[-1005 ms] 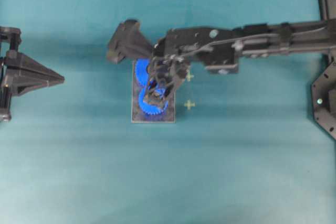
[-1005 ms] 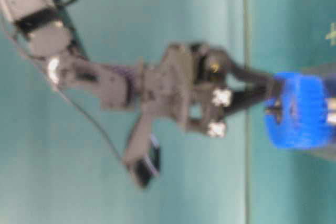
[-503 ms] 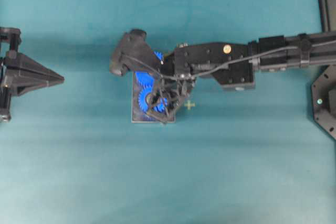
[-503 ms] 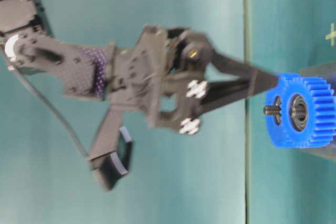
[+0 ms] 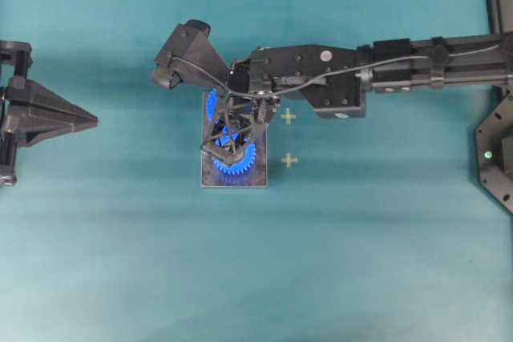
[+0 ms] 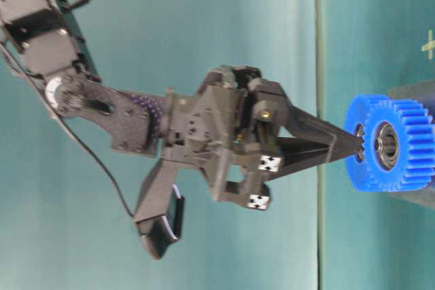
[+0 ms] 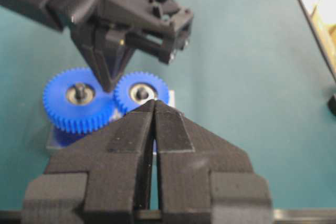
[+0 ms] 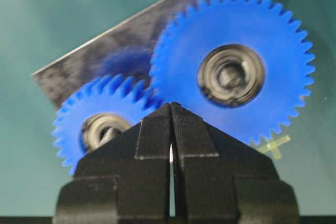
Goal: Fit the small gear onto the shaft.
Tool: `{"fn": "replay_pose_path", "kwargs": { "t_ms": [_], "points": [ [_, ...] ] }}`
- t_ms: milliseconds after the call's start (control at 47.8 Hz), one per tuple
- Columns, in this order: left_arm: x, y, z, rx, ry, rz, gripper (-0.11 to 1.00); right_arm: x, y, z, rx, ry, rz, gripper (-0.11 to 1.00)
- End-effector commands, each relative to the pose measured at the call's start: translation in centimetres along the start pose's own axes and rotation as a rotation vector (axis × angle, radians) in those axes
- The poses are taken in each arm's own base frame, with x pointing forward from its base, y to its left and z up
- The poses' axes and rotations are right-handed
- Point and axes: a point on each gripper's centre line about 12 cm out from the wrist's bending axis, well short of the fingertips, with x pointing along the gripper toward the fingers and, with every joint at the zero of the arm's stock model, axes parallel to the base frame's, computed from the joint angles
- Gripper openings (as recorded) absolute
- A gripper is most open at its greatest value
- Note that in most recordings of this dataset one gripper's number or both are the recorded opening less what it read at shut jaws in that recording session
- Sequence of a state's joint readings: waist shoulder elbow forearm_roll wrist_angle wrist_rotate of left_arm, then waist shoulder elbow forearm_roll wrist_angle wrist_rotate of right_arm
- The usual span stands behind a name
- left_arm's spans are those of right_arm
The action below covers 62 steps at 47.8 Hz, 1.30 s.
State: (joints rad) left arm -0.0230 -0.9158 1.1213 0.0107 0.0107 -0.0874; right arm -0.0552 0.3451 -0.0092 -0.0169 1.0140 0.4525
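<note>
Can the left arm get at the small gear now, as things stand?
Probably not easily. The right gripper, shut, hangs with its tips right at the small gear, so the parked left gripper, also shut, would likely run into it.

The overhead camera looked straight down on the teal table. The table-level view, turned sideways, sat close. Both wrist cameras peered past their own fingers at the two bright blue toothed plastic gears, which every view shared.
</note>
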Motion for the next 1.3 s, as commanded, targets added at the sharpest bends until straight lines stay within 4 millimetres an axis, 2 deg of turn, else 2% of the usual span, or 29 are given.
{"fn": "replay_pose_path", "kwargs": {
  "t_ms": [0, 230, 377, 461, 565, 670, 775, 984, 1089, 1277],
  "points": [
    [0.1, -0.1, 1.1, 0.0, -0.029, -0.002, 0.0, -1.0, 0.2, 0.2, -0.014, -0.022, 0.015, 0.0],
    [0.1, -0.1, 1.1, -0.002, -0.029, -0.002, 0.0, -1.1, 1.3, -1.7, -0.02, 0.033, 0.03, 0.0],
    [0.1, -0.1, 1.0, -0.002, -0.026, -0.002, 0.0, -2.5, 2.8, -3.7, -0.047, 0.074, 0.025, 0.0],
    [0.1, -0.1, 1.0, -0.002, -0.026, -0.002, 0.0, -3.3, 2.9, -4.4, -0.043, 0.09, 0.015, 0.0],
    [0.1, -0.1, 0.9, -0.002, -0.024, -0.002, 0.0, -4.8, 3.0, -4.2, -0.041, 0.065, 0.023, 0.0],
    [0.1, -0.1, 0.8, -0.002, -0.021, -0.002, 0.0, -5.7, 2.9, -2.9, -0.041, 0.002, 0.03, 0.0],
    [0.1, -0.1, 0.7, -0.002, -0.021, -0.002, 0.0, -5.2, 2.6, -1.5, -0.032, -0.035, 0.038, 0.0],
    [0.0, -0.1, 0.9, -0.002, -0.026, -0.002, 0.0, -2.6, 2.4, 0.6, -0.03, -0.059, 0.042, 0.0],
    [0.0, -0.1, 0.9, -0.002, -0.026, -0.002, 0.0, -1.2, 2.2, 0.5, -0.043, -0.03, 0.027, 0.0],
    [0.0, -0.1, 1.0, -0.002, -0.029, -0.002, 0.0, -0.3, 1.5, -0.6, -0.04, 0.018, 0.002, 0.0]
  ]
}}
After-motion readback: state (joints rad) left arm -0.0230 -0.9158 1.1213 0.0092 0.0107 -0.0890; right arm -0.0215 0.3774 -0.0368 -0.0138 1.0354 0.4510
